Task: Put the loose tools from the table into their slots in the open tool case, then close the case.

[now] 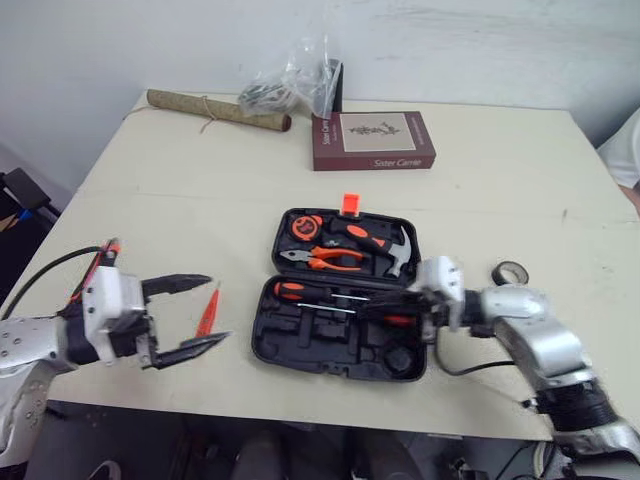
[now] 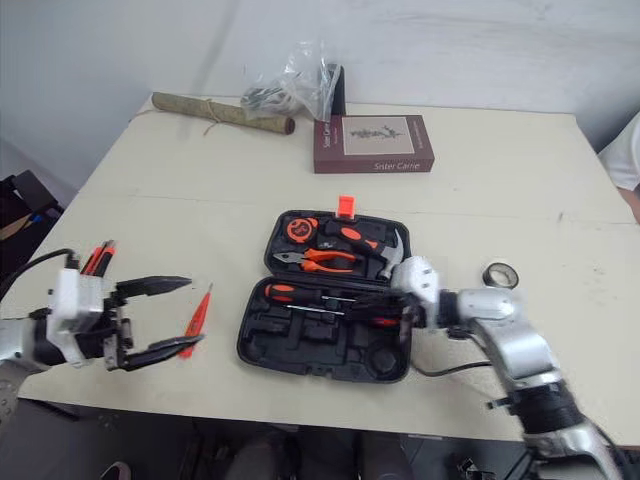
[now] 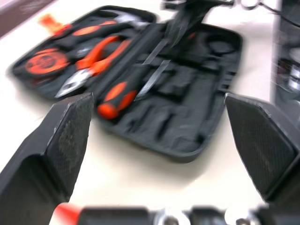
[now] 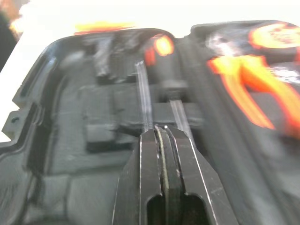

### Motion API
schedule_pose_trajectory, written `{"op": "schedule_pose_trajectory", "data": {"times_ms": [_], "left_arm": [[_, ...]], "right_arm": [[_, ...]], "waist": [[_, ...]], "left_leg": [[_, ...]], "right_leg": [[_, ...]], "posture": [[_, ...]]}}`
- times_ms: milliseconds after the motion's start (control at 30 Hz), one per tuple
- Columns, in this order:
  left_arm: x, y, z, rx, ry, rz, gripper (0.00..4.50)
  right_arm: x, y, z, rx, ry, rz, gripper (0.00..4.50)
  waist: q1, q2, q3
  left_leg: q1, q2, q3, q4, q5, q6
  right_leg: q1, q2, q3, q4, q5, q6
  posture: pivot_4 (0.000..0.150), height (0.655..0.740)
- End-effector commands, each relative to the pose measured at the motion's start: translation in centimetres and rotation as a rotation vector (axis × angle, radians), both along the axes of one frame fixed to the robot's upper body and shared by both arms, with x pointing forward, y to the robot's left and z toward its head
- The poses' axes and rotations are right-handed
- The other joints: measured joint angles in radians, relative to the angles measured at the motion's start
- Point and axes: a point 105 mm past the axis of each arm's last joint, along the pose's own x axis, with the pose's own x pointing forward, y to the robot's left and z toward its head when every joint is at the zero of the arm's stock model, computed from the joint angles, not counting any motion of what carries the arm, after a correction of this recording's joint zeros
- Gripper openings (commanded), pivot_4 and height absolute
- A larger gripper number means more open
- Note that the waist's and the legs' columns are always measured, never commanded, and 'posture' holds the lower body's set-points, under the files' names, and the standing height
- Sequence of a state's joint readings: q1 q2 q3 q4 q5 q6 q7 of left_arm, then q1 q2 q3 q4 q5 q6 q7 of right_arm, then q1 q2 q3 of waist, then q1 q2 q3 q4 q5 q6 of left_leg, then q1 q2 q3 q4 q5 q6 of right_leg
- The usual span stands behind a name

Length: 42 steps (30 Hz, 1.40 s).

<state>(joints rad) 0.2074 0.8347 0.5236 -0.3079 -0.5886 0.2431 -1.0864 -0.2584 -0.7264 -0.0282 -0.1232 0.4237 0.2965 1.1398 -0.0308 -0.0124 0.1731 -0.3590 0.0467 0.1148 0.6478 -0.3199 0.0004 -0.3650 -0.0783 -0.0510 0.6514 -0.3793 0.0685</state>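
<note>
1. Nearest me, the left gripper (image 1: pixel 215 310) hung wide open at a red-handled tool (image 2: pixel 196 315) that lay loose on the table.
2. Beside it, the tool case (image 1: pixel 300 352) lay open with several front slots empty. The right gripper (image 4: pixel 164 136), fingers pressed together, was over the screwdrivers (image 1: pixel 290 290).
3. Behind sat the pliers (image 1: pixel 335 260), hammer (image 1: pixel 395 250) and tape measure (image 1: pixel 300 225).
4. A black tape roll (image 1: pixel 510 271) lay outside the case, so loading looked unfinished and closing had not begun.

— Where do the head's two eyes look from?
— High, forward and down over the tabletop (image 1: pixel 200 180); both share the open tool case (image 1: pixel 330 352).
— And the wrists?
— Left one sits low beside the case, facing it; right one looks from very near into its front half.
</note>
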Motion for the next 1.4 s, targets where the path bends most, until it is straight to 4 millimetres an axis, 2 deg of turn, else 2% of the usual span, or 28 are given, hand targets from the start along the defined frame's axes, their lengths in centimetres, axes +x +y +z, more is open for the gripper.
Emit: {"op": "schedule_pose_trajectory", "data": {"times_ms": [33,133,200,233,300,367,467,567,633,700,800,900,967,1067,1133,1200,1300,1400], "left_arm": [[-0.8,5.5,0.9,0.061,-0.05,0.21,4.5],[-2.6,12.6,2.0,0.056,-0.087,0.488,4.5],[-4.1,17.0,2.1,0.069,-0.109,0.678,4.5],[-4.8,19.0,2.2,0.082,-0.127,0.771,4.5],[-6.5,22.4,2.1,0.096,-0.14,0.937,4.5],[-7.9,24.6,2.2,0.104,-0.151,1.047,4.5],[-8.9,26.1,2.0,0.108,-0.15,1.123,4.5],[-8.4,25.9,1.6,0.093,-0.141,1.098,4.5],[-7.6,25.1,1.4,0.083,-0.141,1.053,4.5],[-6.4,23.7,1.4,0.071,-0.146,0.986,4.5],[-5.0,20.9,1.4,0.032,-0.126,0.889,4.5],[-3.6,16.5,1.6,0.002,-0.092,0.76,4.5],[-3.4,14.8,1.6,0.019,-0.072,0.733,4.5],[-2.3,9.6,1.6,-0.048,-0.013,0.634,4.5],[-1.7,6.6,1.0,-0.097,0.036,0.626,4.5],[-1.4,4.6,0.5,-0.121,0.067,0.644,4.5],[-1.4,0.5,-1.6,-0.171,0.156,0.683,4.5],[-1.2,-1.3,-2.9,-0.157,0.183,0.758,4.5]], "right_arm": [[-1.2,-3.4,3.0,0.028,-0.067,-0.12,1.87],[-2.6,-9.1,3.2,-0.045,-0.124,-0.29,3.24],[-4.2,-13.0,2.1,-0.091,-0.125,-0.359,4.23],[-5.0,-15.2,1.4,-0.121,-0.11,-0.411,4.47],[-6.5,-20.0,0.3,-0.179,-0.089,-0.559,4.47],[-8.1,-23.9,-0.5,-0.233,-0.059,-0.696,4.47],[-9.9,-27.1,-1.0,-0.279,-0.055,-0.819,4.47],[-10.4,-28.2,-1.2,-0.261,-0.065,-0.882,4.47],[-9.9,-27.6,-1.5,-0.241,-0.079,-0.852,4.47],[-8.5,-26.1,-1.2,-0.205,-0.117,-0.798,4.47],[-6.2,-22.7,0.2,-0.099,-0.187,-0.676,4.47],[-4.9,-17.7,1.6,0.061,-0.208,-0.496,4.47],[-4.5,-16.3,1.9,0.123,-0.175,-0.465,4.47],[-4.9,-11.0,2.3,0.208,-0.171,-0.242,4.47],[-5.1,-8.5,2.7,0.26,-0.186,-0.133,4.47],[-5.0,-7.2,3.4,0.323,-0.193,-0.095,4.47],[-5.3,-4.3,4.2,0.392,-0.246,0.018,4.47],[-6.1,-2.4,3.7,0.371,-0.312,0.137,4.47]], "waist": [[0.0,-0.001,0.001],[0.002,-0.005,0.001],[0.002,-0.005,0.002],[0.002,-0.006,0.002],[0.002,-0.006,0.002],[0.001,-0.007,0.002],[-0.003,-0.007,0.002],[-0.005,-0.007,0.002],[-0.008,-0.007,0.002],[-0.018,-0.006,0.003],[-0.031,-0.005,0.003],[-0.031,-0.005,0.003],[-0.026,-0.005,0.004],[-0.019,-0.006,0.003],[-0.011,-0.006,0.003],[-0.004,-0.005,0.003],[0.002,-0.005,0.003],[0.003,-0.006,0.003]], "left_leg": [[-0.001,0.0,0.0,0.0,0.0,0.0],[-0.006,0.001,0.0,0.0,-0.002,0.004],[-0.009,0.0,0.0,0.002,-0.002,0.005],[-0.009,-0.001,0.001,0.002,-0.003,0.006],[-0.009,-0.001,0.002,0.002,-0.005,0.009],[-0.008,-0.002,0.004,0.002,-0.005,0.011],[-0.006,-0.002,0.005,0.001,-0.005,0.011],[-0.004,0.0,0.005,-0.001,-0.004,0.008],[-0.004,0.0,0.005,-0.001,-0.004,0.006],[-0.004,0.0,0.006,-0.001,-0.003,0.004],[-0.003,0.001,0.006,-0.001,-0.002,0.003],[-0.003,0.001,0.006,-0.001,-0.002,0.002],[-0.003,0.001,0.006,-0.001,-0.001,0.0],[-0.004,0.001,0.005,0.0,-0.001,0.0],[-0.004,0.001,0.004,0.001,-0.002,0.002],[-0.004,0.0,0.004,0.001,-0.002,0.003],[-0.004,0.0,0.003,0.002,-0.001,0.001],[-0.005,0.0,0.003,0.002,0.0,-0.001]], "right_leg": [[0.0,0.0,-0.001,-0.001,0.0,0.0],[-0.004,0.001,-0.002,-0.002,0.0,0.0],[-0.007,0.0,-0.002,-0.002,0.0,0.0],[-0.007,0.0,-0.001,-0.002,0.0,0.001],[-0.006,0.0,0.0,-0.004,0.001,0.003],[-0.006,-0.002,0.001,-0.006,0.002,0.004],[-0.006,-0.003,0.002,-0.005,0.002,0.005],[-0.006,-0.003,0.002,-0.003,0.002,0.004],[-0.008,-0.003,0.002,0.0,0.001,0.002],[-0.008,-0.002,0.002,0.002,0.001,0.002],[-0.008,-0.002,0.002,0.003,0.001,0.002],[-0.009,-0.001,0.002,0.005,0.001,0.002],[-0.009,-0.001,0.002,0.005,0.001,0.002],[-0.008,-0.001,0.002,0.005,0.001,0.002],[-0.007,-0.001,0.002,0.004,0.001,0.002],[-0.006,-0.001,0.003,0.004,0.001,0.003],[-0.006,-0.001,0.003,0.004,0.001,0.003],[-0.006,0.001,0.003,0.003,0.001,0.003]], "posture": [[0.15,0.74],[0.15,0.74],[0.15,0.74],[0.15,0.74],[0.15,0.74],[0.15,0.74],[0.15,0.74],[0.15,0.74],[0.15,0.74],[0.15,0.74],[0.15,0.74],[0.15,0.74],[0.15,0.74],[0.15,0.74],[0.15,0.74],[0.15,0.74],[0.15,0.74],[0.15,0.74]]}}
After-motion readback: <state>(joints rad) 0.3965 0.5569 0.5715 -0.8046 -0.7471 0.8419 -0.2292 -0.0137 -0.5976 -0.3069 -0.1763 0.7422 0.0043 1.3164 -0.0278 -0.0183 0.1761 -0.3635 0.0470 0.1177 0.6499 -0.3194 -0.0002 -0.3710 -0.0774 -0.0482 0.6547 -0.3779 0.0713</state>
